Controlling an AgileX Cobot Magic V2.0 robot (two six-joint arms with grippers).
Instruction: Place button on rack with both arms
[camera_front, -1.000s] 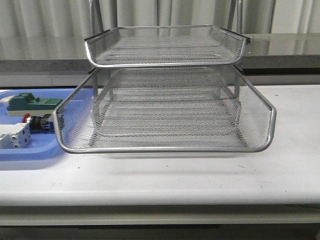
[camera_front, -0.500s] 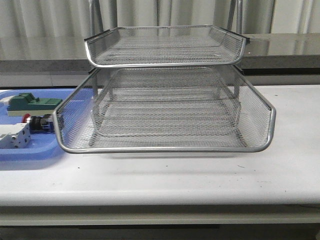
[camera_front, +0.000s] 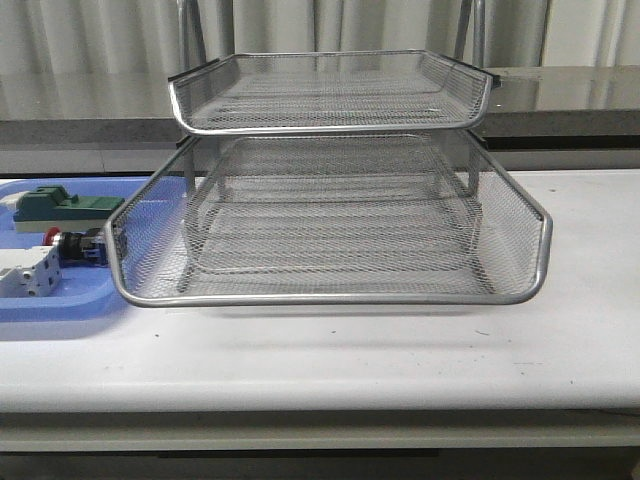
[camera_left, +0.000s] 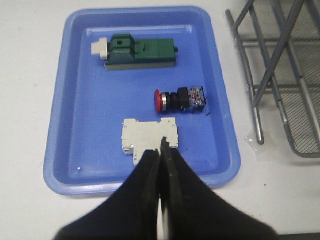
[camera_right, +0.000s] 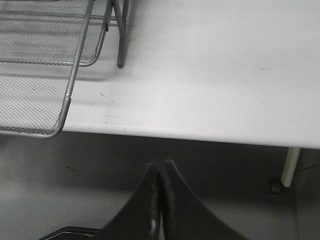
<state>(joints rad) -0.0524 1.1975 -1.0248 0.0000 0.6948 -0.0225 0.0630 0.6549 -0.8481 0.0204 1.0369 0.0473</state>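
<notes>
The button (camera_left: 181, 99), with red cap, black body and blue rear block, lies on its side in the blue tray (camera_left: 80, 150); it also shows in the front view (camera_front: 76, 245) at the far left. The silver wire-mesh rack (camera_front: 330, 220) stands mid-table with its trays empty; its leg shows in the left wrist view (camera_left: 255, 110) and its corner in the right wrist view (camera_right: 45, 65). My left gripper (camera_left: 161, 146) is shut and empty above the tray, over the white terminal block (camera_left: 150, 137). My right gripper (camera_right: 161, 167) is shut and empty, off the table's front edge. Neither arm shows in the front view.
A green block (camera_left: 140, 50) lies at the tray's far end, also in the front view (camera_front: 65, 208). The tray sits left of the rack (camera_front: 60, 300). The white table (camera_right: 225, 75) spreads to the right of the rack. A small clear plastic scrap (camera_left: 256, 145) lies by the rack's leg.
Nothing has visibly changed in the front view; the rack, tray and parts lie as before.
</notes>
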